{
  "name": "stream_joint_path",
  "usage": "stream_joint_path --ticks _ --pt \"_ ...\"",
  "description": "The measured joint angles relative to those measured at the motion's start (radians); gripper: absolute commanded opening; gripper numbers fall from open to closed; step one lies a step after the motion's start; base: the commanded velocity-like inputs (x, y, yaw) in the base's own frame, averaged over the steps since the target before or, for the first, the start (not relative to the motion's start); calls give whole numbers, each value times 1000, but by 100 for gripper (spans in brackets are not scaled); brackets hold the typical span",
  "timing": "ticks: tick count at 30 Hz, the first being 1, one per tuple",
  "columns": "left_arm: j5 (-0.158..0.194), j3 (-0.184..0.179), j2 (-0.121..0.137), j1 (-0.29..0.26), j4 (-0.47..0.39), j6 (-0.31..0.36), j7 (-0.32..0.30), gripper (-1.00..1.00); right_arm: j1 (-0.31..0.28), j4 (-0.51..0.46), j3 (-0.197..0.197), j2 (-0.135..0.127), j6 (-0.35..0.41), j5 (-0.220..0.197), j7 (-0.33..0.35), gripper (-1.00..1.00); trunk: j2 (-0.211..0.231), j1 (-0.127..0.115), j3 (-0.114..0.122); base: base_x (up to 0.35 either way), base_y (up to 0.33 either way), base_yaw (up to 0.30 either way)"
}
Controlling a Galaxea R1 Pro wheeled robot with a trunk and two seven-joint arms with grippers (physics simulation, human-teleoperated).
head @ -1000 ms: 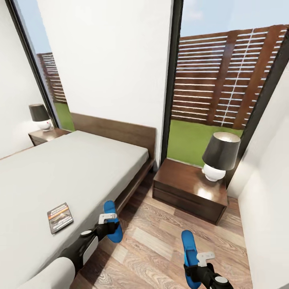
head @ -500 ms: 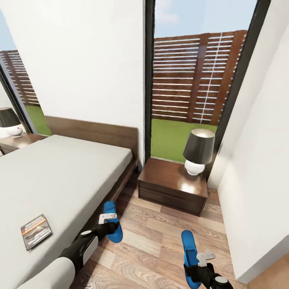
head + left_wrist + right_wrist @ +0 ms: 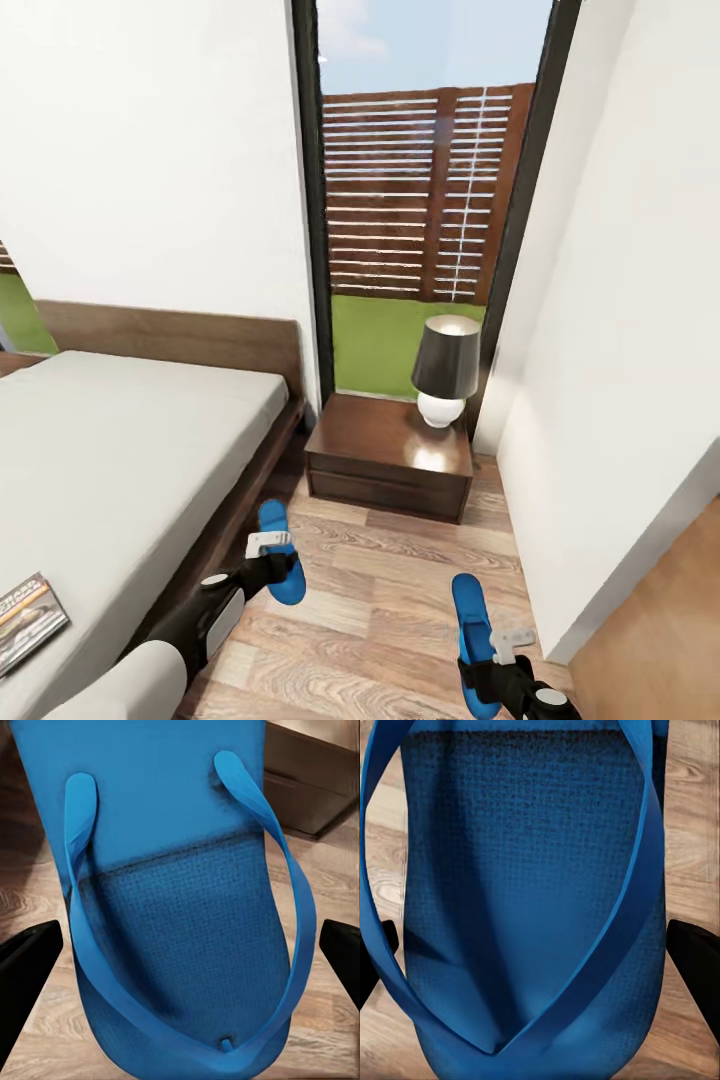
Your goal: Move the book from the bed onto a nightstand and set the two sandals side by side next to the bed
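Beside the bed [image 3: 130, 440], your left gripper [image 3: 268, 560] holds one sandal [image 3: 277, 560] over the floor [image 3: 390, 590], jaws closed on its sides; your right gripper [image 3: 500, 670] grips the other sandal [image 3: 470, 625], well apart. Book [image 3: 25, 622] lies at the mattress's near edge. Nightstand [image 3: 390, 455] carries a lamp [image 3: 445, 372].

The book [image 3: 28, 622] is cut off at the head view's left edge, its lettering too small to read. Each wrist view's edges crop the sandal and probably most of the fingers [image 3: 26, 960].
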Motion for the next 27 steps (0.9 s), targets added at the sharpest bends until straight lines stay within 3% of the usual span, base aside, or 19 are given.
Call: stream_joint_path --ticks 15,20,27 --pt "0 -2 1 0 0 4 -1 -100 0 1 0 0 0 0 1 -100 0 0 0 0 0 -269" --pt "-1 -3 3 -1 5 8 -2 -100 0 1 0 1 0 0 1 -100 0 0 0 33 19 -90" --pt "-2 -1 3 -1 13 9 0 -100 0 3 1 3 -1 1 1 -100 0 0 0 234 149 -17"
